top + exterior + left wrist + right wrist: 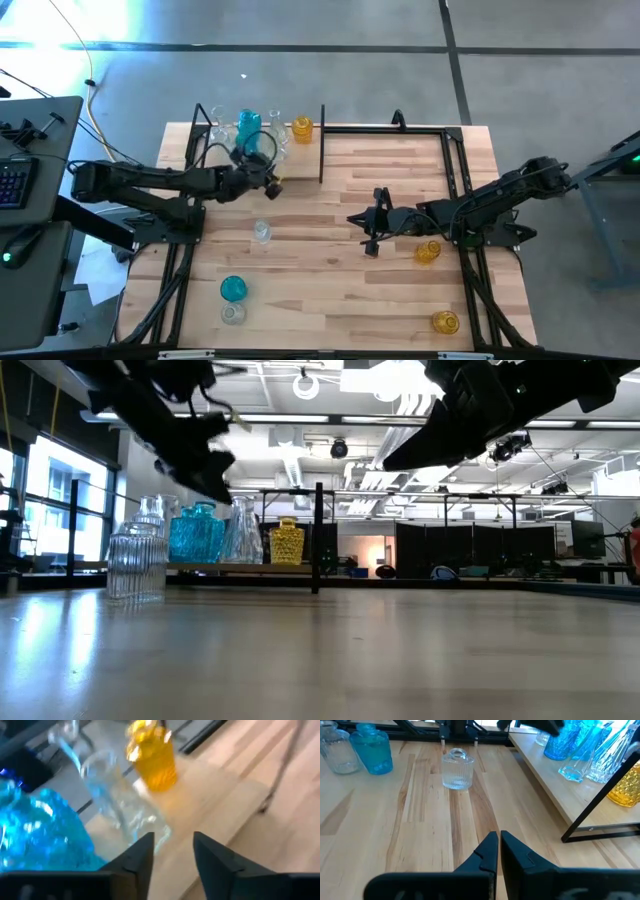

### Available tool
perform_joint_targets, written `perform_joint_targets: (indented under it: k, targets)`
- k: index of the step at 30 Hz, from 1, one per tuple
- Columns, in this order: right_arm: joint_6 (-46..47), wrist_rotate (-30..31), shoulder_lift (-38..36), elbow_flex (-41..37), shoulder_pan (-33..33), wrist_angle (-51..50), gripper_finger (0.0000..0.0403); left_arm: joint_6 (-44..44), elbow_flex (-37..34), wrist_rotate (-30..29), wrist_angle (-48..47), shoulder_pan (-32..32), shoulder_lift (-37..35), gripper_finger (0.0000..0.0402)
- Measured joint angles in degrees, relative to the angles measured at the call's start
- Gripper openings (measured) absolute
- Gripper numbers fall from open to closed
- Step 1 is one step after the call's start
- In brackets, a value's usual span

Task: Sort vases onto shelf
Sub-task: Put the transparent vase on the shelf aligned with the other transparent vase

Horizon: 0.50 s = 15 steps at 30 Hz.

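The shelf [300,160] stands at the table's far left, a light plank on a black frame. On it stand a teal vase [248,125], clear vases [275,135] and an amber vase [302,128]. My left gripper [172,851] hovers open at the shelf's near edge, just short of a clear vase [122,807], with nothing between its fingers. My right gripper [497,851] is shut and empty over the table's middle. Loose vases stand on the tabletop: a ribbed clear one [457,770], a teal one [233,288], a clear one [233,313] and two amber ones [428,250] [445,322].
A black upright post [322,140] ends the shelf on its right. A black frame rail [385,128] runs along the table's far edge and down its right side. Bare wood lies between the two arms in the table's middle [320,260].
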Motion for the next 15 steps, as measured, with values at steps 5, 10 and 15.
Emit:
perform_joint_targets:
  k: [5,10,15]
  targets:
    - [0.0,0.0,0.0,0.0,0.0,0.7,0.0002,-1.2,0.0,-0.2,1.3,3.6,4.6,0.0056]
    - [0.0,0.0,0.0,0.0,0.0,0.7,0.0002,-1.3,0.0,-0.5,4.7,7.0,9.2,0.0005]
    - [0.0,0.0,0.0,0.0,0.0,0.3,0.0002,0.1,0.0,-0.3,7.9,8.8,12.0,0.0006]
